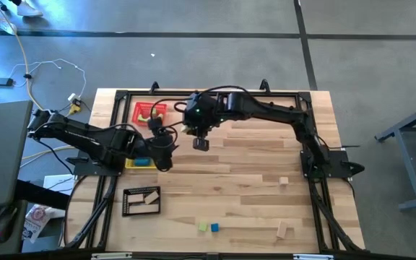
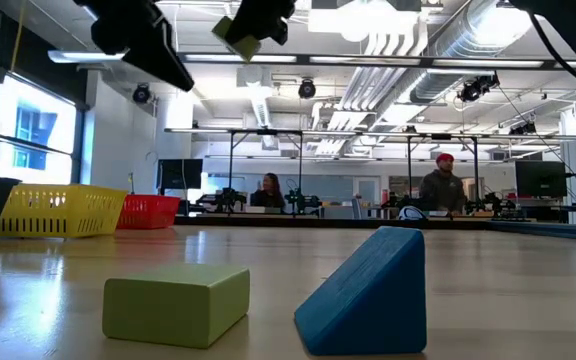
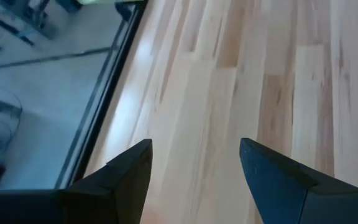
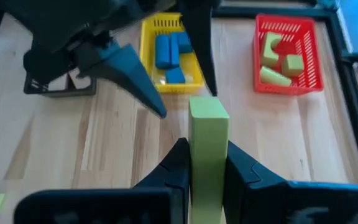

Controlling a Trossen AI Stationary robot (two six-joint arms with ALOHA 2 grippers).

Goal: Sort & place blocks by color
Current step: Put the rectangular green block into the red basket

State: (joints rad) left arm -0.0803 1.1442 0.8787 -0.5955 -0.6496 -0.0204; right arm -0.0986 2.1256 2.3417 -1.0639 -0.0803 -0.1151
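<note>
My right gripper point(image 4: 207, 148) is shut on a light green bar block point(image 4: 207, 127), high above the table's middle point(image 1: 201, 142); the low view shows the block point(image 2: 240, 35) near the picture's top. Ahead of it stand the red tray point(image 4: 288, 53) with green blocks and the yellow tray point(image 4: 169, 53) with blue blocks. My left gripper point(image 3: 194, 146) hangs open and empty over bare wood, by the yellow tray point(image 1: 166, 150). A green block point(image 1: 203, 227) and a blue wedge point(image 1: 214, 227) lie near the front edge, and two tan blocks point(image 1: 284, 182) point(image 1: 284, 230) at the right. My right gripper pinches the green bar between its two fingers, on the bar's two long side faces point(image 4: 196, 163). The fingers slant down toward the table's left and lie along the bar, whose free end point(image 4: 208, 109) sticks out past the fingertips. The bar is lifted clear of the table.
A black tray point(image 1: 141, 201) holding tan blocks stands at the front left. The black frame rail point(image 1: 107, 202) runs along the table's edges. In the low view the green block point(image 2: 178, 300) and the blue wedge point(image 2: 368, 295) sit close to the camera; people are in the room behind.
</note>
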